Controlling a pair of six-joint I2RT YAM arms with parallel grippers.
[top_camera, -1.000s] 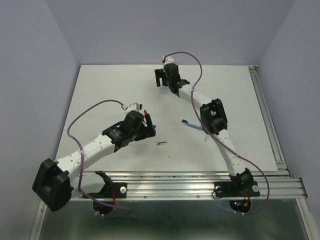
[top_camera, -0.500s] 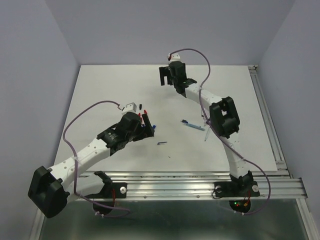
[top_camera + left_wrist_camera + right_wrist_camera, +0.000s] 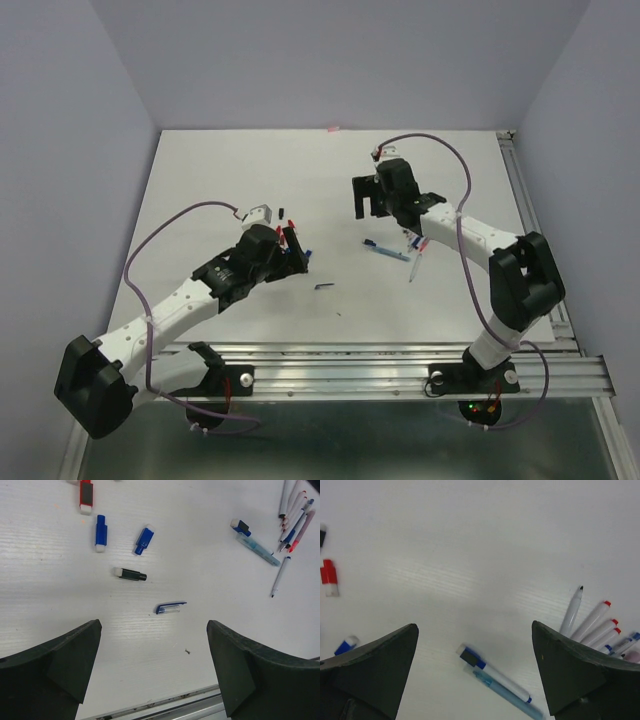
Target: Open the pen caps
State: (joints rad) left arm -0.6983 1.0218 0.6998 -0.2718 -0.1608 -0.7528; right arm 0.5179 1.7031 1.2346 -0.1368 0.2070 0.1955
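Observation:
My left gripper point(image 3: 153, 632) is open and empty above the table; in the top view it point(image 3: 295, 250) hovers left of centre. Loose pen caps lie beyond it: a red cap point(image 3: 86, 495), two blue caps point(image 3: 100, 532) point(image 3: 143, 539), a black cap point(image 3: 129, 573) and a clear blue clip cap point(image 3: 170, 608). My right gripper point(image 3: 474, 630) is open and empty, hovering over a white pen with a blue cap point(image 3: 492, 672) and a pale blue pen point(image 3: 507, 695). In the top view it point(image 3: 366, 200) sits just beyond these pens point(image 3: 385, 249).
A bunch of uncapped pens point(image 3: 595, 622) lies to the right of my right gripper, also seen in the left wrist view point(image 3: 295, 512). One loose pen point(image 3: 280, 575) lies apart. The metal rail point(image 3: 400, 355) runs along the table's near edge.
My right arm has swung from the far middle of the table toward the near right and now hangs over the pens. My left arm shifted slightly, then stayed still.

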